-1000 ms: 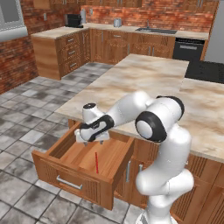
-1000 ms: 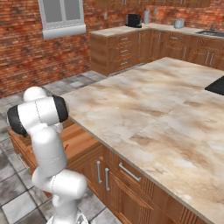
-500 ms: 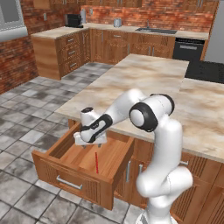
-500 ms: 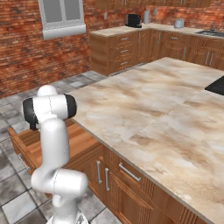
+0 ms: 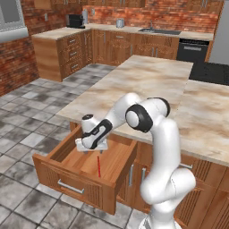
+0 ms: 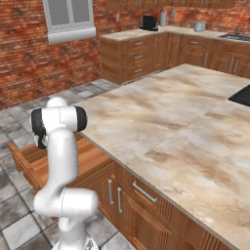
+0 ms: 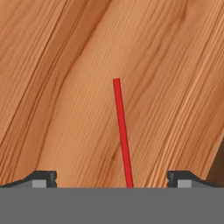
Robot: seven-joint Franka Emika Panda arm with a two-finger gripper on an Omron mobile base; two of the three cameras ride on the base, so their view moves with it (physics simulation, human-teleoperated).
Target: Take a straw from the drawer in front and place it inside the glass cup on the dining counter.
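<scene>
One straw [image 5: 98, 166] lies flat on the floor of the pulled-out drawer [image 5: 58, 176], a thin red stick on the reddish-brown wood. My end effector [image 5: 91, 148] hangs inside the drawer's opening, just above the straw's far end, pointing down. In the hand view the straw [image 7: 122, 133] runs up from the bottom edge between my two fingertips [image 7: 42, 178], which stand wide apart with bare wood between them and the stick; the jaws are fully open and grip nothing. The straw sits close to the middle of that gap, slightly tilted, apart from both tips.

From the left base view my arm reaches forward and down from the edge of the tabletop [image 5: 152, 85], a marbled beige island, into the drawer below it. From the right base view the drawer [image 6: 34, 161] juts out beside my arm, its wooden wall showing, and the tabletop [image 6: 161, 127] spreads away to the right.
</scene>
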